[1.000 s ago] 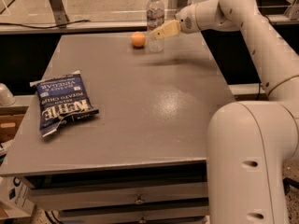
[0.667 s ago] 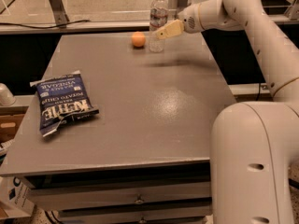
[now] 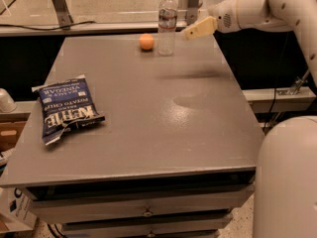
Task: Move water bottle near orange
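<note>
The water bottle [image 3: 167, 24], clear with a white cap and a red-striped label, stands upright at the far edge of the grey table [image 3: 148, 108]. The orange [image 3: 146, 41] lies just to its left, a small gap between them. My gripper [image 3: 190, 32], with tan fingers, hovers to the right of the bottle, a little apart from it. It is open and holds nothing.
A blue Kettle chip bag [image 3: 64, 108] lies on the table's left side. A metal rail and glass wall run behind the table. My white arm [image 3: 277, 6] reaches in from the right, and my base [image 3: 287, 177] stands at the lower right.
The gripper was beside the bottle; it has pulled back to the right. The bottle stays standing next to the orange.
</note>
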Action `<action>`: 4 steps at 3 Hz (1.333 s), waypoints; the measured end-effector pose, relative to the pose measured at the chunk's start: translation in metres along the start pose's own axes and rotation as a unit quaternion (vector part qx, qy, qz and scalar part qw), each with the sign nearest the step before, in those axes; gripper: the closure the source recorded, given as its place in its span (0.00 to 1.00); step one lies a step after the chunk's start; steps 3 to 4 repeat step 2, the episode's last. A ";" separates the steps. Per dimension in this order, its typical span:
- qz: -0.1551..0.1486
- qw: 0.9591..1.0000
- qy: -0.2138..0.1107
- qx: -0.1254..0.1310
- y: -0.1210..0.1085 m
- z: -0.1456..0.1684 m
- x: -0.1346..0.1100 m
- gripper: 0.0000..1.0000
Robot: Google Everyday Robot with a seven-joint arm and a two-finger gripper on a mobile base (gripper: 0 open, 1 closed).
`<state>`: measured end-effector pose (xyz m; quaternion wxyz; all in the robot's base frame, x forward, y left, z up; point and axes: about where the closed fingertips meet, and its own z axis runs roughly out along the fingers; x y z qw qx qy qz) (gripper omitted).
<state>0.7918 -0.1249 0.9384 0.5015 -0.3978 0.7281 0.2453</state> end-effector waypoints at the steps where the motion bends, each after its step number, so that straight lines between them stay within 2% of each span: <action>1: -0.012 1.000 -0.009 0.006 0.031 -0.100 0.001 0.00; 4: -0.012 1.000 -0.009 0.006 0.031 -0.099 0.001 0.00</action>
